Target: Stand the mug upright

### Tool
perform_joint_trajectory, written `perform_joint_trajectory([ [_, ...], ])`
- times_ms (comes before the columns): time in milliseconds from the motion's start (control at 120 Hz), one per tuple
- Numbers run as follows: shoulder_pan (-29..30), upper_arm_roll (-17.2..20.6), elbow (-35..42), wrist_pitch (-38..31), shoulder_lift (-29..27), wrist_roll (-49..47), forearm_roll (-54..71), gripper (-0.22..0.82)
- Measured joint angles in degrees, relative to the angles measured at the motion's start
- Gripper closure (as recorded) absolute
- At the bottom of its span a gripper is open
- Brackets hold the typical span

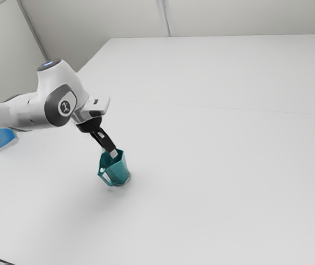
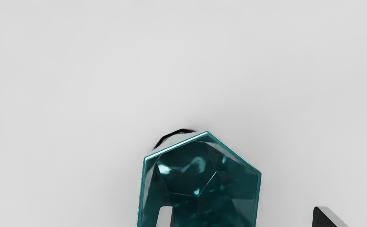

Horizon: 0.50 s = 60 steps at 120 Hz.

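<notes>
The tool (image 2: 245, 217) is released, its two fingers well apart; one reaches into the mouth of the mug (image 1: 121, 170) and the other stands outside, clear of its wall, presumably so that closing would pinch that wall and let the arm steady or right it; the mug is on the surface (image 1: 213, 193), directly below the tool, mouth upward with an apparent lean; whether its base sits flat, I cannot tell.
</notes>
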<state>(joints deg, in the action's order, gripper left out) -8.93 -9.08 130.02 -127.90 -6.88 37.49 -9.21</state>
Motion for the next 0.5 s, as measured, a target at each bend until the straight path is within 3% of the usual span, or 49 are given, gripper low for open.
perform_joint_trajectory([
  [150, -0.2, -0.2, -16.9, 4.1, 7.3, -1.9, 0.4, 0.08],
  [242, -0.5, -0.7, -24.1, 8.3, 8.9, -2.9, 1.0, 0.06],
  [500, 6.8, -0.4, -34.8, 19.3, 8.5, -4.8, 2.1, 0.03],
])
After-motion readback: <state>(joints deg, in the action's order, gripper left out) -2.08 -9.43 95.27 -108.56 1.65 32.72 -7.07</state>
